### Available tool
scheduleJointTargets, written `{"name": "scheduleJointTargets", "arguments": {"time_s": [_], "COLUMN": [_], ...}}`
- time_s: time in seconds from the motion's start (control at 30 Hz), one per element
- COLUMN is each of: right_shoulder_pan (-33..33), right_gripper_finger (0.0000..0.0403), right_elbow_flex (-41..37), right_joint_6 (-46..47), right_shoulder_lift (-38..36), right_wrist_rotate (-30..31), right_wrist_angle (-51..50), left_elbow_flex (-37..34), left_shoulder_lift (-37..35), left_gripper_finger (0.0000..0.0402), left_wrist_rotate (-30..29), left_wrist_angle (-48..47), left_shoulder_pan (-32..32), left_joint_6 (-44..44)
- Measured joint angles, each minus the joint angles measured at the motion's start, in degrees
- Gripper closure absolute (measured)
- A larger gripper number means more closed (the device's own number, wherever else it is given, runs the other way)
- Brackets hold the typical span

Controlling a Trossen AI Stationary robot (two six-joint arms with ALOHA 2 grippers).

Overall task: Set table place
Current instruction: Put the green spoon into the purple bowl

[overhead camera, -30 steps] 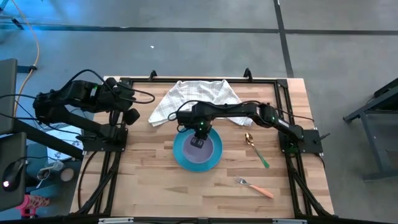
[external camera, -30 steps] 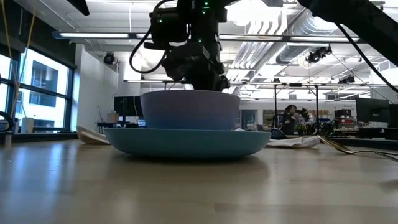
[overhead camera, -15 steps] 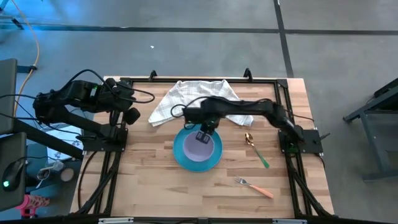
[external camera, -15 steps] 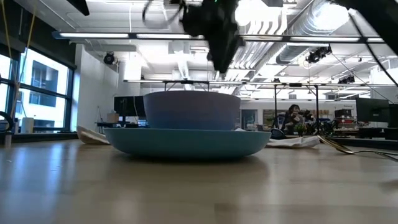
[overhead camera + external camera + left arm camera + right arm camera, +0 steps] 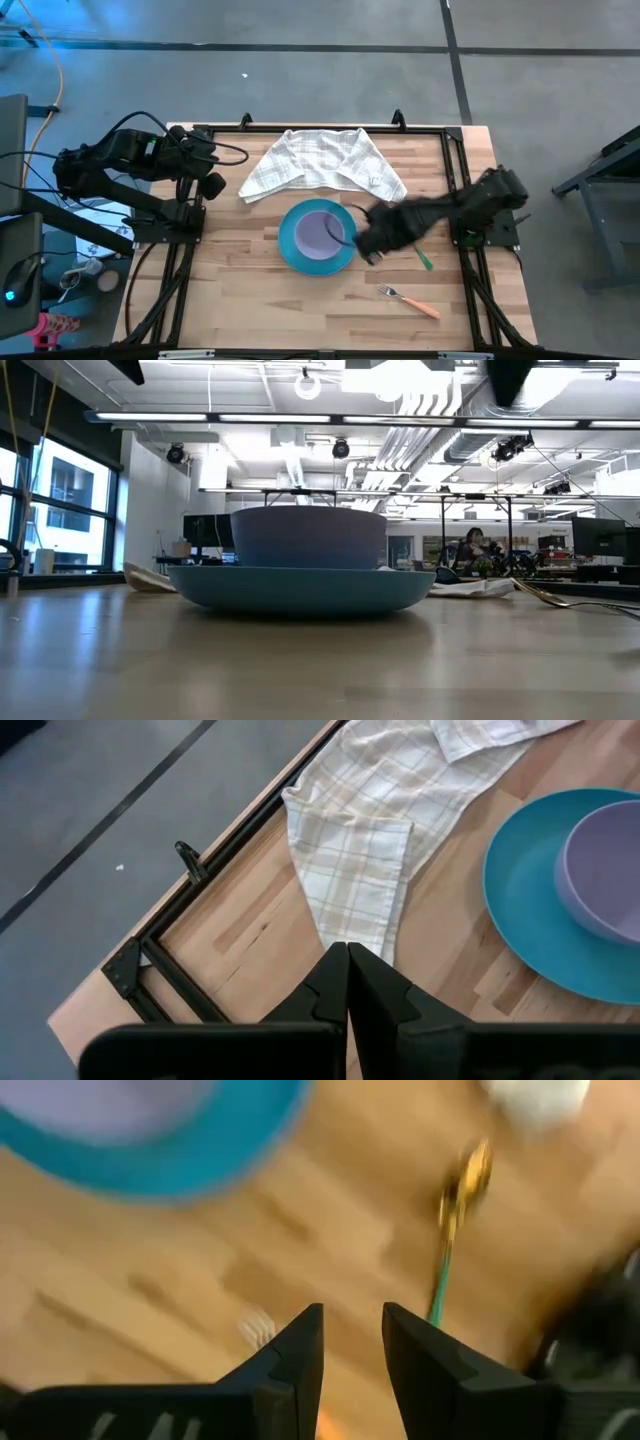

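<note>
Pale wooden counter (image 5: 240,300): small lavender bowl (image 5: 322,229) nested in round blue plate (image 5: 293,243) mid-counter. Right gripper (image 5: 366,243) — slightly parted, empty — hovers beside the green-handled gold spoon (image 5: 413,241); orange-handled fork (image 5: 410,300) lies near the right edge. Left gripper (image 5: 347,982), closed, waits by the left edge.

bowl (image 5: 308,537) - sits in plate (image 5: 300,587); spoon (image 5: 575,600) - on table (image 5: 300,670)

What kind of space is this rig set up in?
Likely an open lab or workshop: exposed ceiling ducts, strip lights, monitors on benches, a person seated beyond the wooden table.
</note>
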Motion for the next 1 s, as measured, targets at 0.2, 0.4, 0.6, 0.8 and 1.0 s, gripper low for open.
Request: {"name": "scheduleJointTargets", "arguments": {"time_s": [0.2,0.4,0.6,0.8,1.0], "right_shoulder_pan": [4.9,4.9,2.0,-1.5,-5.3], "right_gripper_finger": [0.0306,0.0306,0.0306,0.0306,0.0306], "right_elbow_flex": [-17.5,-34.9,-47.5,-57.0,-60.4], "right_joint_6": [10.9,13.4,12.9,8.5,2.7], "right_shoulder_lift": [-6.5,-14.3,-20.3,-21.5,-21.5], "right_wrist_rotate": [-8.0,-9.5,-9.4,-8.6,-8.5], "right_wrist_angle": [9.9,25.4,28.5,41.5,41.4], "left_elbow_flex": [0.0,0.0,0.0,0.0,0.0], "left_shoulder_lift": [0.0,0.0,0.0,0.0,0.0], "left_gripper_finger": [0.0402,0.0401,0.0401,0.0402,0.0402], "left_wrist_rotate": [0.0,0.0,0.1,0.2,0.7], "left_wrist_angle": [0.8,1.4,1.4,1.9,2.6], "left_shoulder_pan": [0.0,0.0,0.0,0.0,0.0], "left_joint_6": [0.0,0.0,-1.0,-3.0,-4.1]}}
